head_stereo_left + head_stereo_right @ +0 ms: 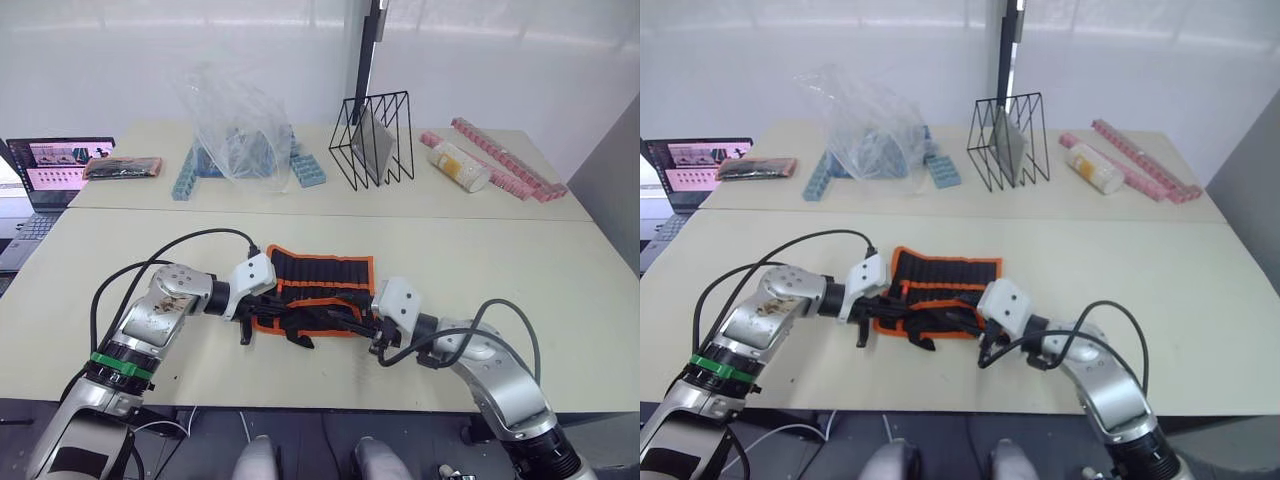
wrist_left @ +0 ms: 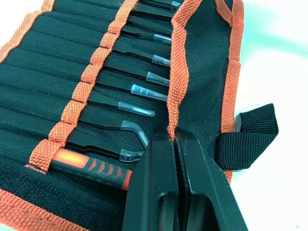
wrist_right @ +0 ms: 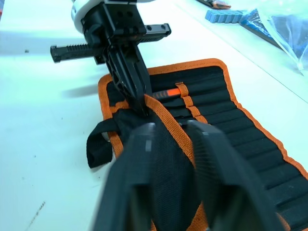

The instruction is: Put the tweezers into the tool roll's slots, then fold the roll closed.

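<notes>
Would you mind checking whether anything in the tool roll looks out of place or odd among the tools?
One thing stands out: in the tool roll, an orange-handled tool sits in the end slot beside the row of black tweezers. One of the tweezers has a bent tip, unlike its straight neighbours.

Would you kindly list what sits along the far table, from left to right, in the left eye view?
Laptop → dark packet → clear plastic bag → black wire rack → white bottle → pink strips.
</notes>
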